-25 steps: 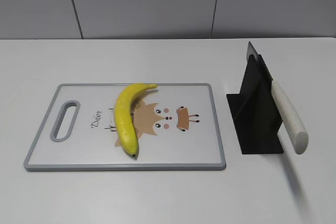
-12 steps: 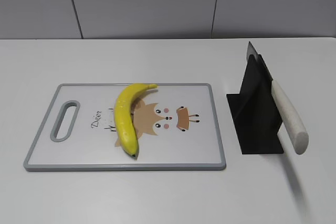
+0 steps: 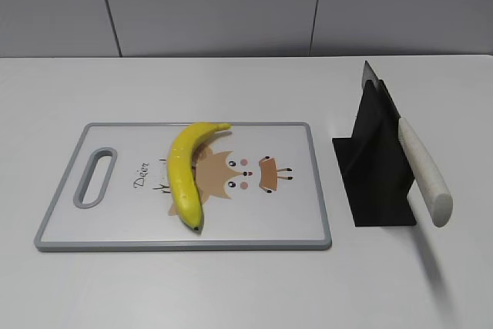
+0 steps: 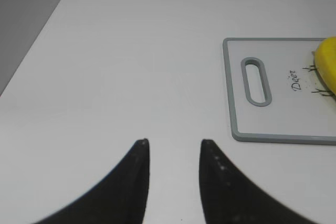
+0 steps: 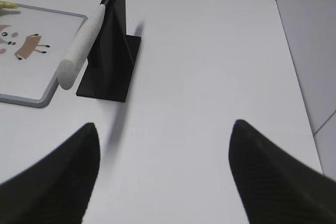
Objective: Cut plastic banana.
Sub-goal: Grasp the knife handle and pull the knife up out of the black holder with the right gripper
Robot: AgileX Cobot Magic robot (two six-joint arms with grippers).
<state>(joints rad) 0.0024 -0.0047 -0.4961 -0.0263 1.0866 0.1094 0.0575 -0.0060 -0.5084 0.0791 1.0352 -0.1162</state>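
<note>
Left gripper (image 4: pixel 173 148): fingers a narrow gap apart, holding nothing, above bare table left of the board.
Right gripper (image 5: pixel 163 135): spread wide, empty, near the knife stand.
Plastic banana (image 3: pixel 185 171): lies across the cutting board (image 3: pixel 69 182), stem at the far edge, dark tip near the front.
Handling: probably light, stiff and glossy, so liable to roll or slip; best pinned at mid-body.
Knife (image 3: pixel 422 171): pale handle juts from the black stand (image 3: pixel 377 182); take it by the handle.
Surface: white table (image 3: pixel 246 290), grey panelled wall behind.
</note>
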